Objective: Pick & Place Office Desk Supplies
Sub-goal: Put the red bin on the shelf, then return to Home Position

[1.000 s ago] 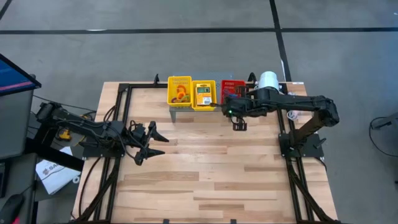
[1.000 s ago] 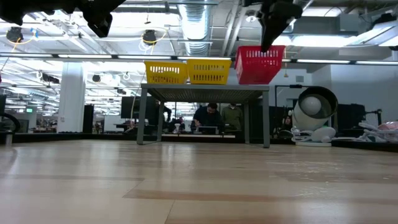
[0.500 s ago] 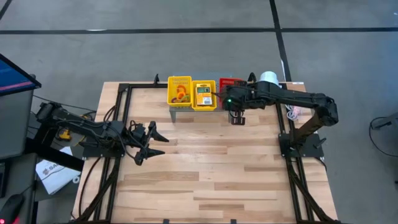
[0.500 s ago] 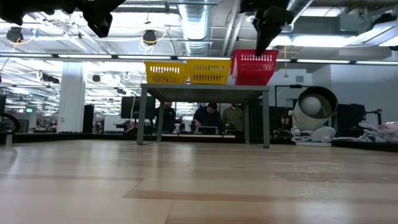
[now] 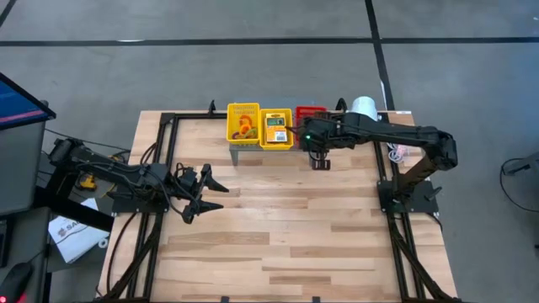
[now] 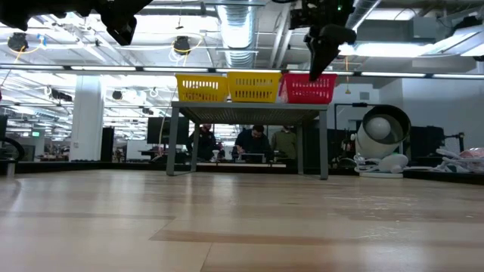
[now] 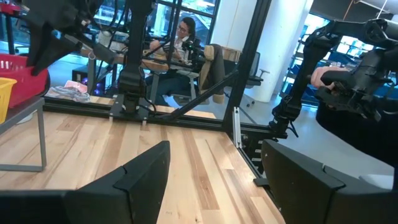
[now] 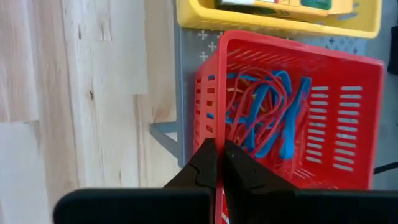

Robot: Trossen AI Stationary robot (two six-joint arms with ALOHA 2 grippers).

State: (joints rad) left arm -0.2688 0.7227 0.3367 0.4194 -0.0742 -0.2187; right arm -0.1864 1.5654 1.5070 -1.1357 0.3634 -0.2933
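Observation:
A red mesh basket (image 8: pixel 336 112) with red and blue band loops (image 8: pixel 267 112) in it stands on the grey perforated stand (image 6: pixel 249 108), right of two yellow baskets (image 5: pixel 259 126). One of those holds a yellow-and-green card box (image 5: pixel 275 128). My right gripper (image 8: pixel 217 163) is shut on the red basket (image 6: pixel 310 89) and reaches down to it from above. My left gripper (image 5: pixel 212 189) waits open over the table's left part, level, with nothing between its fingers (image 7: pixel 143 180). My right gripper pinches the red basket's near wall at its rim (image 8: pixel 205 134), near the middle, one finger outside and one inside. The fingers slant down from above and from the near side. The basket sits level, its bottom on the grey stand beside the yellow baskets.
A white round device (image 6: pixel 382 132) stands right of the stand by the far right corner. Black frame rails (image 5: pixel 392 219) run along the table's left and right sides. Bare wood lies in the middle and near part. People sit beyond the table (image 6: pixel 253 143).
My right gripper has carried the red basket toward the far edge and a little left, and down. The basket was tilted and raised above the stand; now it sits level on the stand next to the yellow baskets. The gripper has stayed shut on it.

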